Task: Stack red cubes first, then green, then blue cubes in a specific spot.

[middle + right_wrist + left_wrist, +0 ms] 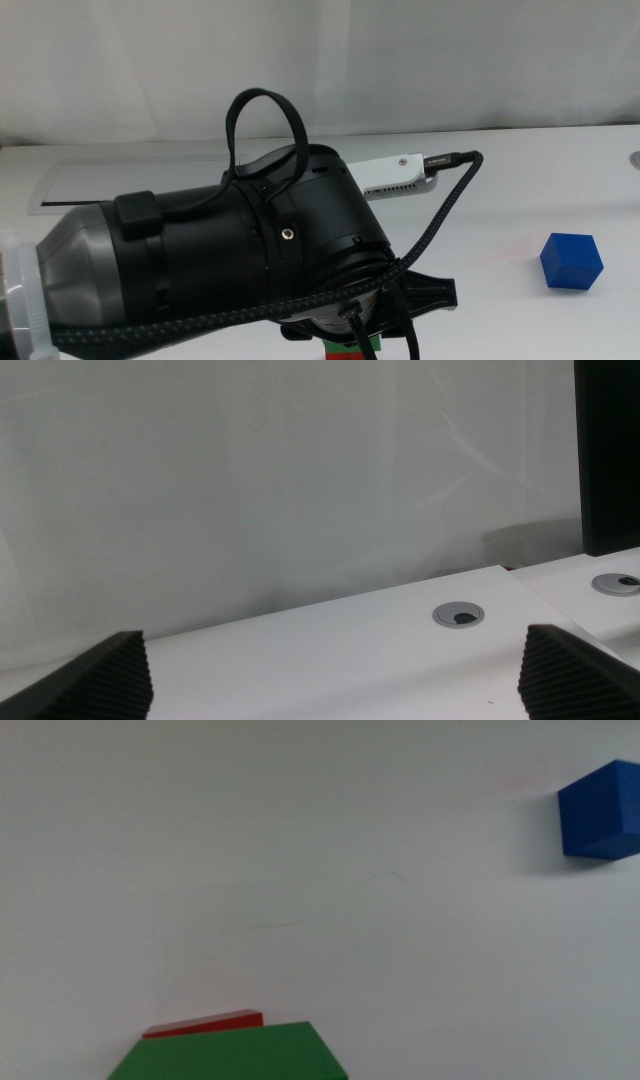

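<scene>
Left arm fills the lower-left half of the middle view, black wrist housing with a braided cable (440, 215) looped over it. Left tool (352, 335) sits low at the bottom edge, right above the red cube; whether it is spread or pressed together cannot be told. Green cube (232, 1054) is in the air above the red cube (205, 1022), red peeking out behind it in the left wrist view. In the middle view only slivers of green (340, 344) and red (352, 354) show under the arm at the bottom edge. Blue cube (571, 261) sits alone on the white worktop (520, 180), well apart to the right of the other two, upright, nothing touching it; also seen in the left wrist view (601, 810). Grey-framed panel (70, 185) lies at the far left of the worktop, partly hidden by the arm. Right tool (335, 670) is out of the middle view, spread wide, nothing between its jaws, facing a white wall and a grey cable grommet (458, 614) in a white surface.
</scene>
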You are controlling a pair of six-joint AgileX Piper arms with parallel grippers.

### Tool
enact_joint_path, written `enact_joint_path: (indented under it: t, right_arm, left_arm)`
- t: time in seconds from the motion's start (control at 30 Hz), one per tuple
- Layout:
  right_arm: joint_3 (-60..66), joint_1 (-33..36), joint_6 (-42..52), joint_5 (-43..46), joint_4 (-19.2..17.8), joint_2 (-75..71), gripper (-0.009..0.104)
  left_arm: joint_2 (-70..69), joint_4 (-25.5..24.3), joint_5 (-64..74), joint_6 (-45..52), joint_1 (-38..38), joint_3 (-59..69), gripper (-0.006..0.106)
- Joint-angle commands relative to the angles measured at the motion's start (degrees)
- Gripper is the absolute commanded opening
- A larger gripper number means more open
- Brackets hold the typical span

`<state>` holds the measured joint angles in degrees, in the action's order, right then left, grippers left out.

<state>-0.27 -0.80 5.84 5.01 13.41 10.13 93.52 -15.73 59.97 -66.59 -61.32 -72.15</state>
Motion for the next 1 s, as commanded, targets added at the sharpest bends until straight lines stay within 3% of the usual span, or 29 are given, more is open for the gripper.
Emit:
enact_joint_path:
  t: [0.0,0.97]
  right_arm:
    - [2.37,-0.42,0.15,0.04,-0.36,0.11,0.103]
    - [2.37,-0.42,0.15,0.15,-0.36,0.11,0.103]
  left_arm:
    - [0.28,-0.03,-1.24,-3.98,-0.33,-0.24,-0.003]
    - [10.28,0.15,-1.43,-3.75,-0.33,-0.15,-0.003]
